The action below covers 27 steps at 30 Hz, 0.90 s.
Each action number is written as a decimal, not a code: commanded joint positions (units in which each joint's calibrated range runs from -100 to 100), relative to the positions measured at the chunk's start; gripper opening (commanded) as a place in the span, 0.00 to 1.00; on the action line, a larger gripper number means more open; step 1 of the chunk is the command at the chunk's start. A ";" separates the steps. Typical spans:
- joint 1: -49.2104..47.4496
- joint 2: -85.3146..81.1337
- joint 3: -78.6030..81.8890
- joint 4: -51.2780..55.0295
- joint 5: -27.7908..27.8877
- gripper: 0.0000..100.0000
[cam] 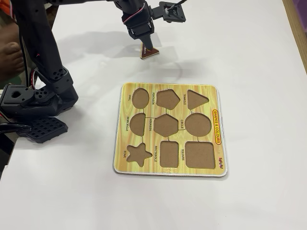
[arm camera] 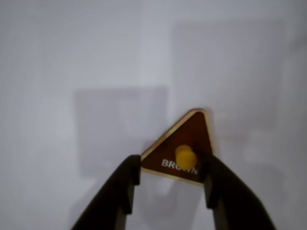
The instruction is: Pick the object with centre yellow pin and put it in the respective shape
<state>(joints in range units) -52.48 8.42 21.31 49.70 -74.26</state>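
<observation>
The object with the centre yellow pin, a dark-brown triangle [arm camera: 188, 134] lettered "BROWN", sits between my two black fingers in the wrist view, its yellow knob [arm camera: 184, 155] near the fingertips. My gripper [arm camera: 170, 167] is part open around its knob, not yet closed. In the fixed view the triangle [cam: 149, 53] lies flat on the white table, behind the board's top edge. The respective shape, the recess labelled "TRIANGLE" [cam: 196, 99], is in the top right corner of the yellow puzzle board [cam: 125, 163]. The board is out of the wrist view.
The board's other recesses, such as the pentagon [cam: 167, 99], circle [cam: 198, 124] and star [cam: 138, 154], show brown bottoms. The arm's black base [cam: 36, 103] stands at the table's left edge. A wooden strip [cam: 298, 28] runs along the right side.
</observation>
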 commanded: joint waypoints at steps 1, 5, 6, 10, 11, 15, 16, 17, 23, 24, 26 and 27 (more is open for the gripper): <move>0.92 -0.13 -2.07 -0.18 0.31 0.14; 0.92 -0.13 -1.44 -0.18 0.31 0.14; 0.92 -0.13 -1.44 -0.09 0.31 0.14; 1.01 -0.05 -1.26 -0.09 0.36 0.13; 1.11 -0.05 -1.26 -0.09 0.36 0.12; 1.21 -0.05 -1.17 0.00 0.36 0.10; 1.21 -0.05 -1.17 0.00 0.36 0.10; 1.21 -0.05 -1.17 0.00 0.36 0.10; 1.31 0.12 -1.17 0.00 0.36 0.10; 1.31 0.12 -1.17 0.00 0.36 0.10; 1.31 0.45 -1.08 0.00 0.36 0.10; 1.40 1.20 -1.08 -0.26 0.36 0.10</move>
<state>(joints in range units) -52.10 9.11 21.31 49.70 -74.26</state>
